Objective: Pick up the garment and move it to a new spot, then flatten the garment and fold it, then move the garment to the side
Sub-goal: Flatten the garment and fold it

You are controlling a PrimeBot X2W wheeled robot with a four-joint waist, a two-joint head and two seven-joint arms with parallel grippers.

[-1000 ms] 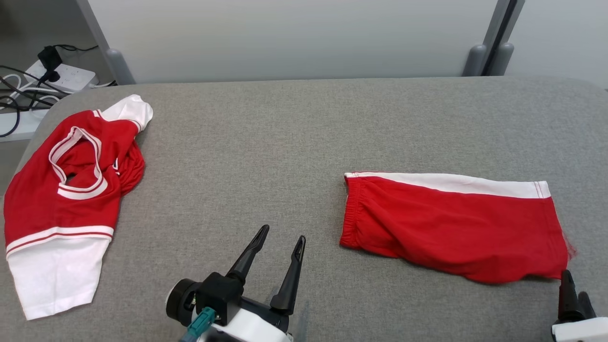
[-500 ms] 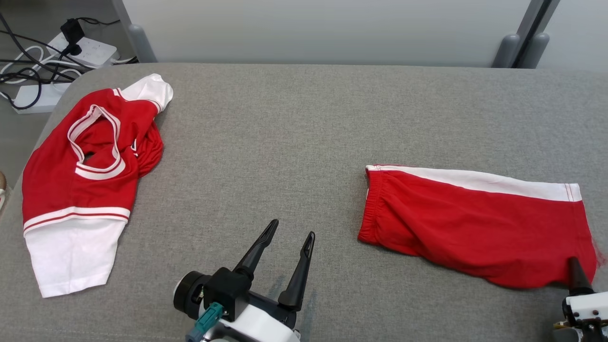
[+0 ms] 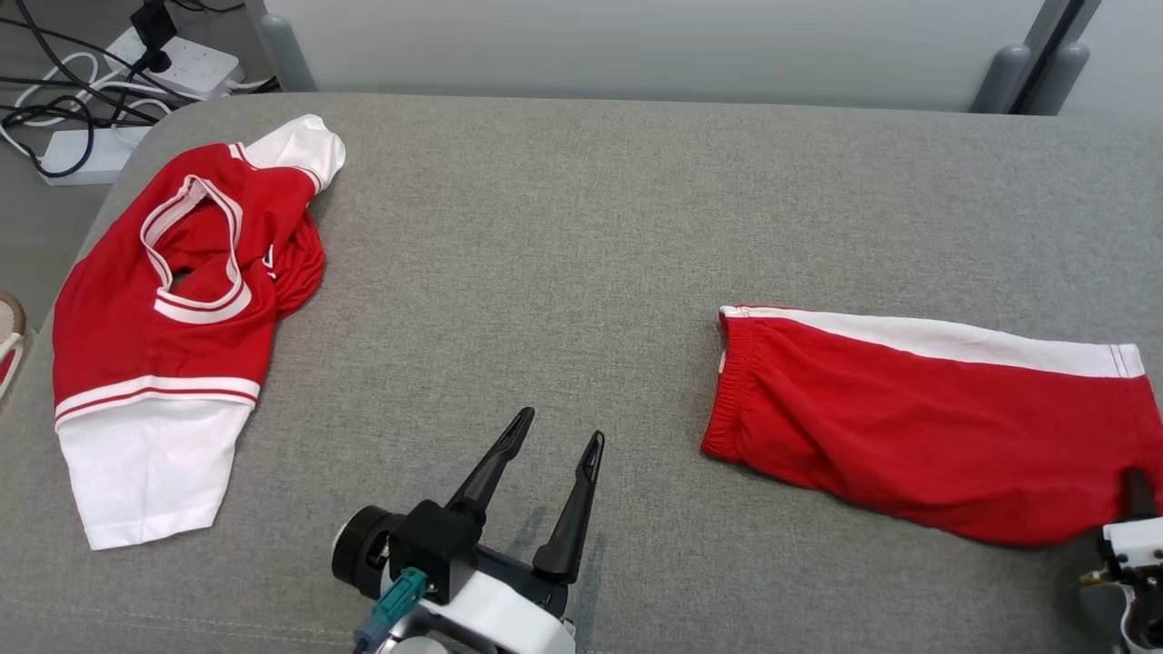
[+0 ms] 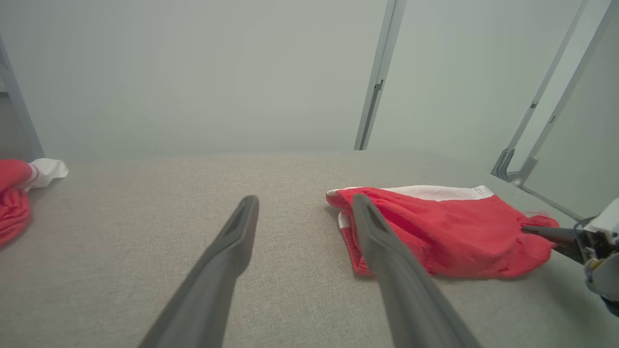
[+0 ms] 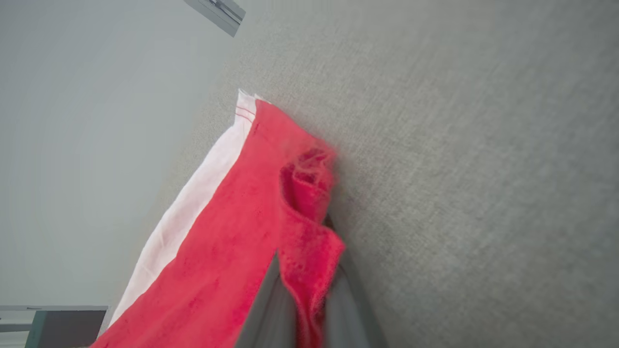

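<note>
Your biggest piece is the grey padded table (image 3: pixel 581 227), and everything gets called off that. On the table's right half lie the red shorts (image 3: pixel 918 436), white side stripe toward the table's far edge. Their long axis runs across the table, with the elastic waistband toward the table's middle and the leg hem out by its right edge. Over at the table's left edge sits a red and white jersey (image 3: pixel 154 345), rumpled and well apart from the shorts; leave it be. Now the arms. Your left gripper (image 3: pixel 561 425) hovers over the middle of the table's near edge, jaws spread wide and holding nothing, fingers pointing toward the far edge. Your right gripper (image 3: pixel 1134 486) is down at the table's near right corner, clamped on the shorts' hem corner. The right wrist view shows a fold of red cloth pinched between its fingers (image 5: pixel 348 299). Here's the relation that matters: the right arm owns the hem end, and the free waistband end lies to the right of the left gripper, nearer that arm. With one corner held, I'd expect a lift to let the cloth trail along that long axis.
</note>
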